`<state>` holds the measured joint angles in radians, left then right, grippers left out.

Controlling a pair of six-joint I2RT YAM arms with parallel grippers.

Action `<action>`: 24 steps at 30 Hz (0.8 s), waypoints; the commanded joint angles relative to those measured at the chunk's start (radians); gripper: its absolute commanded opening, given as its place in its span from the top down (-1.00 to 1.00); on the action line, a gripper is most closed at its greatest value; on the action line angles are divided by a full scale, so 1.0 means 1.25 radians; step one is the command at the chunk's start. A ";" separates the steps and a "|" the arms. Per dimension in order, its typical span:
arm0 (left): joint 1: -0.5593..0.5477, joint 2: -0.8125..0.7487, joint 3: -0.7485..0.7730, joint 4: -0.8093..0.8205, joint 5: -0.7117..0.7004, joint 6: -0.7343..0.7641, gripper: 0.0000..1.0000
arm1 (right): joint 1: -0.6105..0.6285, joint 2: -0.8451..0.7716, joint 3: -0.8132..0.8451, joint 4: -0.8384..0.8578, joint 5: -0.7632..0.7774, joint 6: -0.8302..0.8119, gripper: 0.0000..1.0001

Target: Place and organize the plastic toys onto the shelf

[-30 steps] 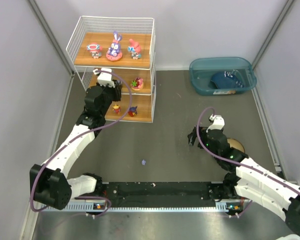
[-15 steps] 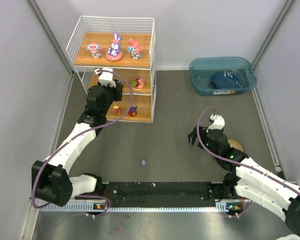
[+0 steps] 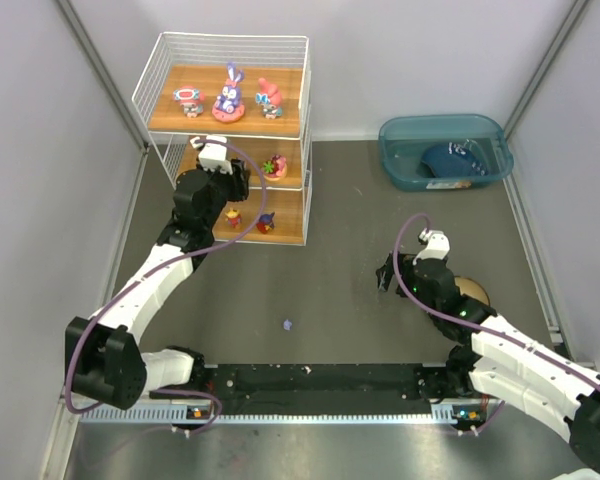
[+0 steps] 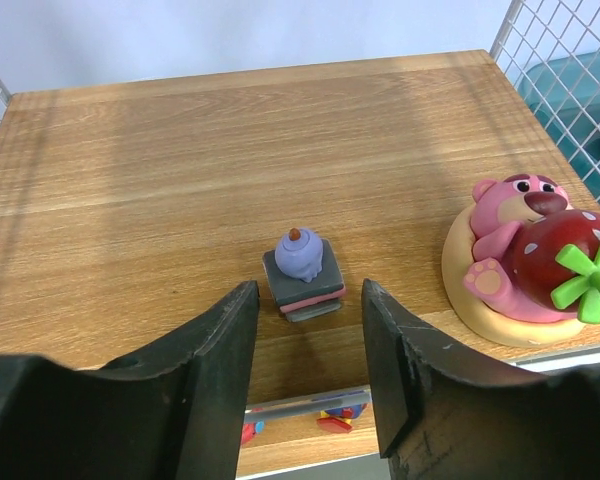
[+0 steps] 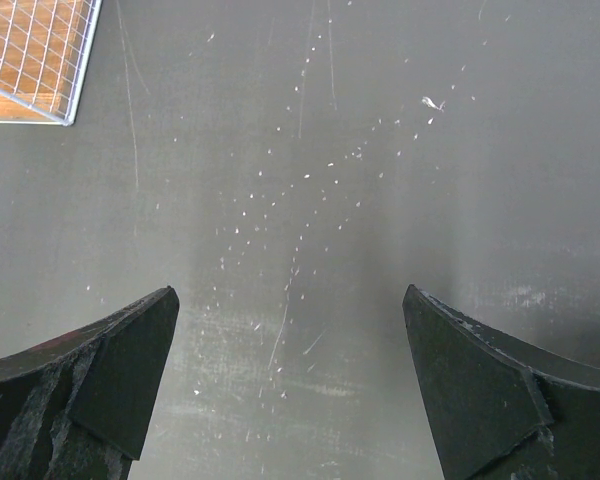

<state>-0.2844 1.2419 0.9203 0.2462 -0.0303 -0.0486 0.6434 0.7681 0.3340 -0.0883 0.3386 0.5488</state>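
Hiding purple toy (image 4: 302,276) overhead: left arm (image 3: 202,200)

- You've got a teal see-through bin (image 3: 388,150) at the far right of the table (image 3: 350,200), near the back wall (image 3: 430,50).
- Dark blue item with white marks (image 3: 450,160) lying inside that bin.
- Tan round bowl (image 3: 475,293) on the right, partly hidden.
- Your grey tabletop shows white specks and scratches (image 5: 300,200).
- Black rail (image 3: 310,378) along the near edge.
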 commanded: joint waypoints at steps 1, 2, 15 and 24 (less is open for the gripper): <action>0.008 0.002 0.021 0.030 0.010 0.006 -0.08 | -0.012 0.002 0.000 0.038 -0.001 -0.009 -0.92; 0.009 -0.001 0.021 0.029 0.010 0.007 -0.11 | -0.012 0.003 0.003 0.038 -0.001 -0.011 -0.92; 0.009 -0.137 0.023 -0.021 0.056 -0.021 -0.55 | -0.015 0.004 0.003 0.039 -0.009 -0.011 -0.92; 0.008 -0.296 -0.032 -0.101 0.046 -0.038 -0.60 | -0.016 0.003 0.003 0.039 -0.016 -0.009 -0.92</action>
<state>-0.2779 0.9401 0.9134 0.1753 0.0254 -0.0803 0.6380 0.7692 0.3340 -0.0883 0.3302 0.5488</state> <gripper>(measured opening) 0.794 0.960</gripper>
